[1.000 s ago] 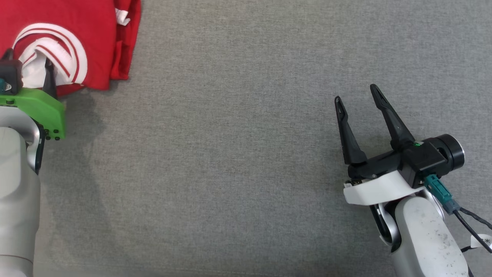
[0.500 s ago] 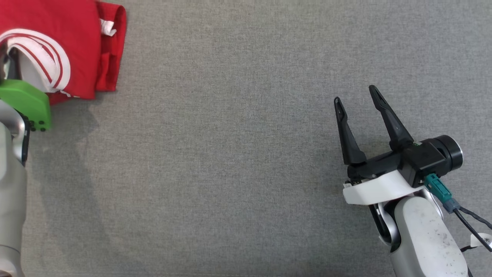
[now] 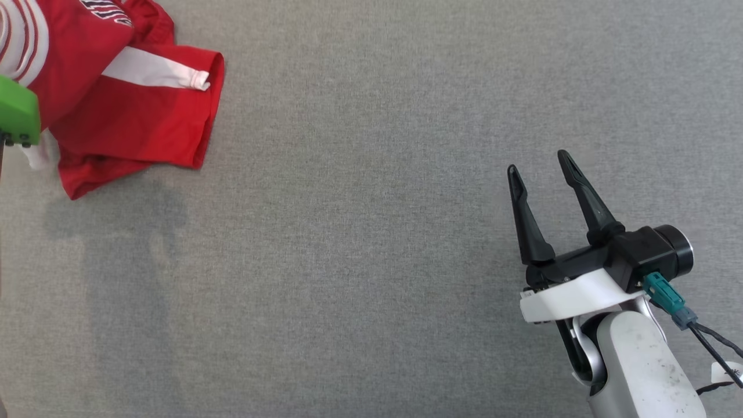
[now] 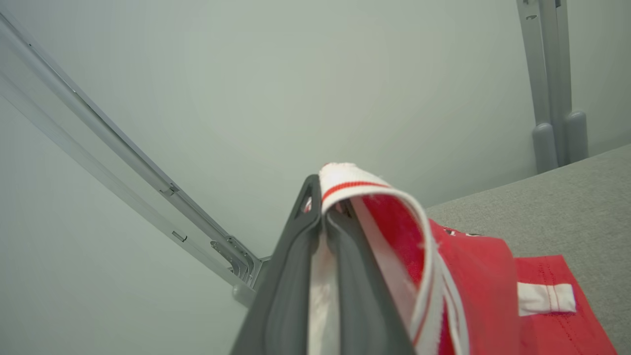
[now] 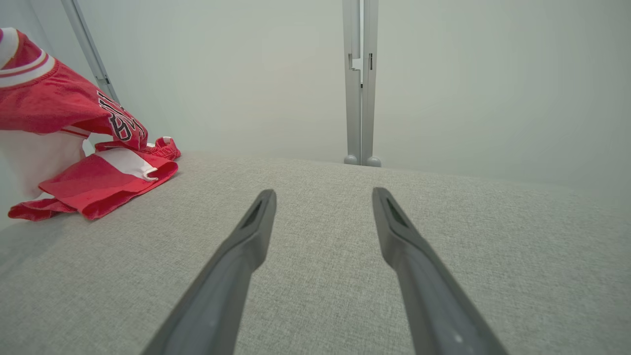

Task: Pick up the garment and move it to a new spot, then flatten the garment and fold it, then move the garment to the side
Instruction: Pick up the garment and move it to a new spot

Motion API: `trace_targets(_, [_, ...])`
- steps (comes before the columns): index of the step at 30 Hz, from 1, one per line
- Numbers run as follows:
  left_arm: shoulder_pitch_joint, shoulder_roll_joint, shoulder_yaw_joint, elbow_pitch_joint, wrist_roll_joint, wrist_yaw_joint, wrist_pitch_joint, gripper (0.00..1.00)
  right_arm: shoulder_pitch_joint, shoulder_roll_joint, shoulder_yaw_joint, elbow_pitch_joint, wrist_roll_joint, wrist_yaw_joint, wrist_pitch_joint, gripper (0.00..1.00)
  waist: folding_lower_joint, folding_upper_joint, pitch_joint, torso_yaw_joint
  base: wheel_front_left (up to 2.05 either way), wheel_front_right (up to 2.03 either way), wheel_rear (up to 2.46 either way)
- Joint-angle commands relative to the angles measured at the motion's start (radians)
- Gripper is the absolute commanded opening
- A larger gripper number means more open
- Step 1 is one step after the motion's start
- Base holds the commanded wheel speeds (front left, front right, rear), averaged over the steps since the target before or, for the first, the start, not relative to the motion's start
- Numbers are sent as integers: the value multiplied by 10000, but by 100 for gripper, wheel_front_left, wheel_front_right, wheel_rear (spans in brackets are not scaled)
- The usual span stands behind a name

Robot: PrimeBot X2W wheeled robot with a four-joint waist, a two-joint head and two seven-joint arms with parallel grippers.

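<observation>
A: Where is the garment (image 3: 133, 116)?
B: At the far left of the grey fabric counter (image 3: 360, 232), its striped collar raised and its lower part draped on the cloth.
A: What holds it?
B: The left gripper (image 4: 323, 219), clenched on the white collar band. The right gripper (image 3: 538, 162) hangs released, well apart, with open counter between.
A: And behind?
B: A pale wall (image 5: 493, 74) and metal posts (image 5: 361, 98) at the counter's back edge.

Red garment (image 3: 133, 122) — black lettering (image 3: 104, 7) outlined in white runs across the cloth; it is creased and cut by the frame edge, so no letter can be read with certainty. White tag (image 3: 725, 366) on a cable — one small asterisk-like mark.
</observation>
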Motion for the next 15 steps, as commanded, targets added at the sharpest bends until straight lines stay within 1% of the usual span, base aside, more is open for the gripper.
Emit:
trace_targets(1, [-183, 85, -92, -232, 136, -70, 15, 0, 148, -28, -38, 29, 95, 1, -35, 100, 0, 0, -427, -94, 0, 0, 0])
trace_targets(7, [-318, 31, -690, -1731, 225, -261, 360, 0, 434, -29, -214, 75, 316, 1, -35, 100, 0, 0, -1045, -432, 0, 0, 0])
trace_targets(11, [-455, -154, -1200, -2941, 179, -388, 698, 0, 626, -27, -312, 123, 452, 1, -35, 100, 0, 0, -1418, -762, 0, 0, 0])
trace_targets(12, [-554, -265, -1502, -3593, 140, -415, 889, 0, 717, -29, -341, 142, 519, 1, -35, 100, 0, 0, -1576, -961, 0, 0, 0])
trace_targets(15, [-707, -471, -2007, -4605, 11, -467, 1177, 0, 814, -27, -370, 163, 629, 1, -33, 100, 0, 0, -1744, -1310, 0, 0, 0])
